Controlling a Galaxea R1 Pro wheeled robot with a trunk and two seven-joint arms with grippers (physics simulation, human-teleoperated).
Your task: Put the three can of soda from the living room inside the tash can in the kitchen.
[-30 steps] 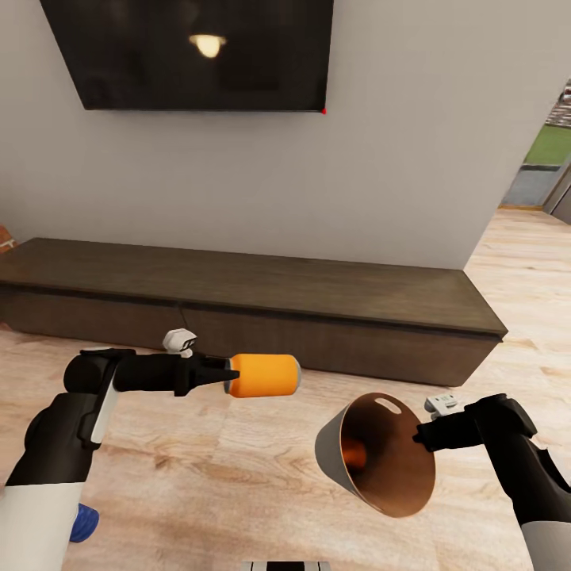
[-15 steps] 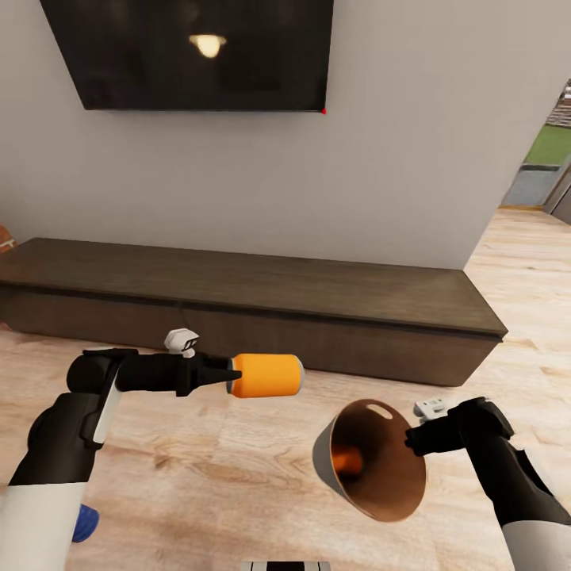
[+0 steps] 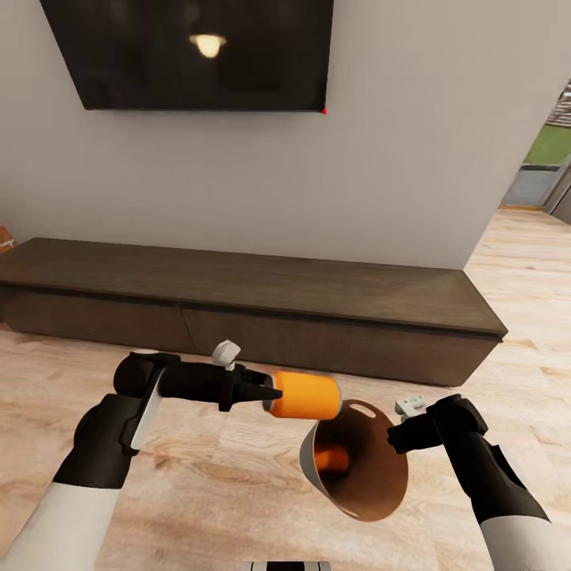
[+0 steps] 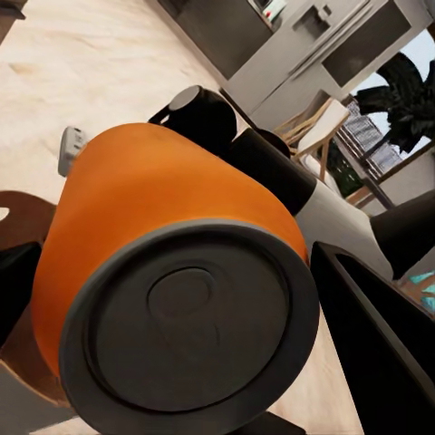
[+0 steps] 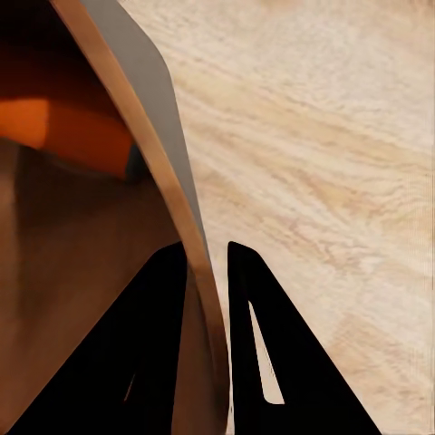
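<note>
Left gripper (image 3: 268, 394): clamped on an orange soda can (image 3: 304, 396), held sideways at the trash can (image 3: 358, 484) rim. Right gripper (image 3: 394, 435): pinched on that rim, bin tilted above the wood floor (image 3: 198, 468). Second orange can (image 3: 333, 459): inside the bin.

bright orange can (image 3: 303, 396) with grey end; trash can (image 3: 373, 493) brown inside, grey outside; black pincer (image 3: 270, 392).

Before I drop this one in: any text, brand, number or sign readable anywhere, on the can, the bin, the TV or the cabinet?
None readable.
Orange soda can in the left gripper: plain body, no print; its grey metal end carries no lettering.
Tan tapered trash can held by the right gripper: blank.
Black wall-mounted TV: dark screen, a lamp reflection, no logo.
Long dark wood cabinet: unmarked.
</note>
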